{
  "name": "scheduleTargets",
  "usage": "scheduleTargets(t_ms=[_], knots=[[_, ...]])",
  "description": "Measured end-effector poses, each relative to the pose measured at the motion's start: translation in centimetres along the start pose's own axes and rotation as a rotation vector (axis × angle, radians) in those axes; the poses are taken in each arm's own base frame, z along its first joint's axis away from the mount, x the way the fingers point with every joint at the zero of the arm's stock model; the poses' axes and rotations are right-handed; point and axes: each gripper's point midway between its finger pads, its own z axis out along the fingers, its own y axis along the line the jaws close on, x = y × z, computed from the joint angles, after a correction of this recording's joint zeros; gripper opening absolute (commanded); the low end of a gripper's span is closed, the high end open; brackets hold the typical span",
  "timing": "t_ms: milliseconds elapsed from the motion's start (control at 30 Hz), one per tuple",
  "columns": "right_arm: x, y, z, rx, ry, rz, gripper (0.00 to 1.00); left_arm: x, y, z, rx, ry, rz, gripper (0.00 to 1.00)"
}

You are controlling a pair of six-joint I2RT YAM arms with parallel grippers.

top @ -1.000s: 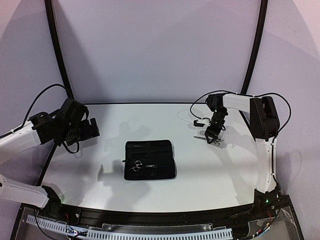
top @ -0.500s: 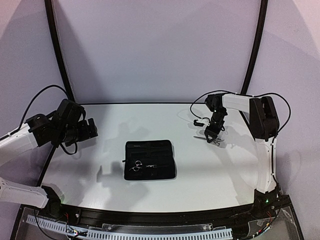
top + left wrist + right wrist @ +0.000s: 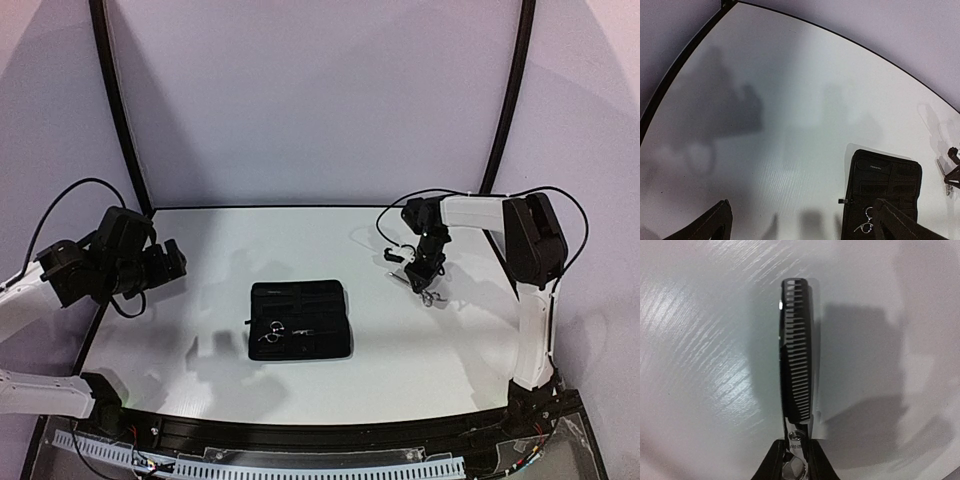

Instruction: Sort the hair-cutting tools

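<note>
A pair of silver scissors (image 3: 796, 375) with a toothed blade lies on the white table (image 3: 200, 330) at the right. My right gripper (image 3: 796, 452) is shut on it just behind the pivot screw, and the blade points away from the wrist. In the top view the right gripper (image 3: 420, 270) stands over these scissors (image 3: 427, 292). A second pair of silver scissors (image 3: 272, 331) lies in the open black case (image 3: 300, 305). My left gripper (image 3: 168, 262) hangs open and empty over the table's left edge, far from the case (image 3: 885, 175).
A black border runs along the table's back edge (image 3: 300, 207). A loose black cable (image 3: 390, 240) loops beside the right wrist. The left wrist view shows bare white table (image 3: 765, 125) with arm shadows on it.
My right gripper has closed on the toothed scissors and shifted a little left and nearer. The left arm has drawn back to the left, still open.
</note>
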Motion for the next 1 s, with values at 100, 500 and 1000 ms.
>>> scheduleTargets(t_ms=[100,500,1000], knots=[[0.1,0.5,-0.1,0.025,0.011,0.016,0.00,-0.1,0.1,-0.4,0.011,-0.010,-0.015,0.99],[0.3,1.3,-0.4,0.172,-0.013,0.060,0.00,0.2,0.7,-1.9,0.075,-0.027,-0.058,0.99],[-1.5,4.9,-6.5,0.212,-0.268,0.073,0.00,1.3,-4.7,-0.7,0.291,0.066,-0.052,0.99]])
